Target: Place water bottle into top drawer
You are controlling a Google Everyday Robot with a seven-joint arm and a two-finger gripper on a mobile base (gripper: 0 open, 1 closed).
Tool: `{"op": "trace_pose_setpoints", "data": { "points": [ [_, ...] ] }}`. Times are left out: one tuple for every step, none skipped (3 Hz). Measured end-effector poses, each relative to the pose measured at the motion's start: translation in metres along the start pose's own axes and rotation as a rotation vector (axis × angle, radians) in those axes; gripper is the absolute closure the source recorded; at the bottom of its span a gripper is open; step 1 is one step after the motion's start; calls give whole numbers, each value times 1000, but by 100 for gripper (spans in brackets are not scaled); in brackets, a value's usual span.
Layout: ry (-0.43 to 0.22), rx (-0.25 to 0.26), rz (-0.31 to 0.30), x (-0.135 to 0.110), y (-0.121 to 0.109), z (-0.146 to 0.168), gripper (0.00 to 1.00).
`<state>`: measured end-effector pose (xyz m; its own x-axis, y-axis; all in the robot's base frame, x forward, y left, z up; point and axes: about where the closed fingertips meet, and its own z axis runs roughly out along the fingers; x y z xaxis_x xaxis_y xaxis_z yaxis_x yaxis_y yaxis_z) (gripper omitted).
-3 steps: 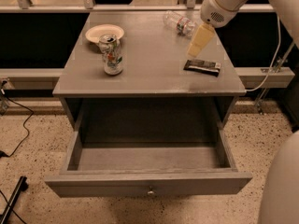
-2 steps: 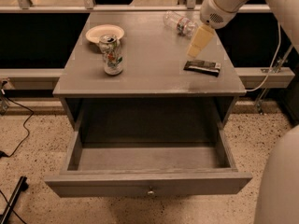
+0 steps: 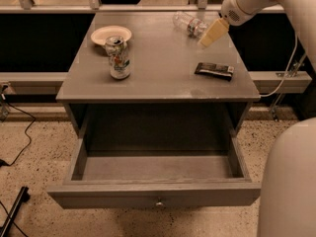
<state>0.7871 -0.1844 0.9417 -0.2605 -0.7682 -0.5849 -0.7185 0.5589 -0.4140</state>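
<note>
The water bottle [image 3: 189,23], clear with a red-and-white label band, lies on its side at the back right of the grey cabinet top [image 3: 158,78]. My gripper [image 3: 213,32], cream-coloured on a white arm coming in from the upper right, hangs just right of the bottle, close to its near end. I cannot tell whether it touches the bottle. The top drawer [image 3: 154,195] stands pulled fully out below the cabinet top, with a small round knob [image 3: 159,203] on its front. Its inside holds nothing.
A white printed drink can [image 3: 118,57] stands upright at the left of the top. A pale shallow dish [image 3: 111,33] sits behind it. A flat dark packet [image 3: 214,70] lies at the right front. Part of my white arm [image 3: 289,181] fills the lower right.
My gripper has moved a little back, closer to the water bottle. The bottle, the can and the drawer have not moved.
</note>
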Motion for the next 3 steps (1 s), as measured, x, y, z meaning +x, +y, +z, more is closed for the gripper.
{"op": "trace_pose_setpoints", "data": {
  "points": [
    [-95, 71, 69, -7, -29, 5, 0],
    [-181, 91, 154, -12, -48, 19, 0],
    [-230, 82, 256, -6, -60, 43, 0]
  ]
}}
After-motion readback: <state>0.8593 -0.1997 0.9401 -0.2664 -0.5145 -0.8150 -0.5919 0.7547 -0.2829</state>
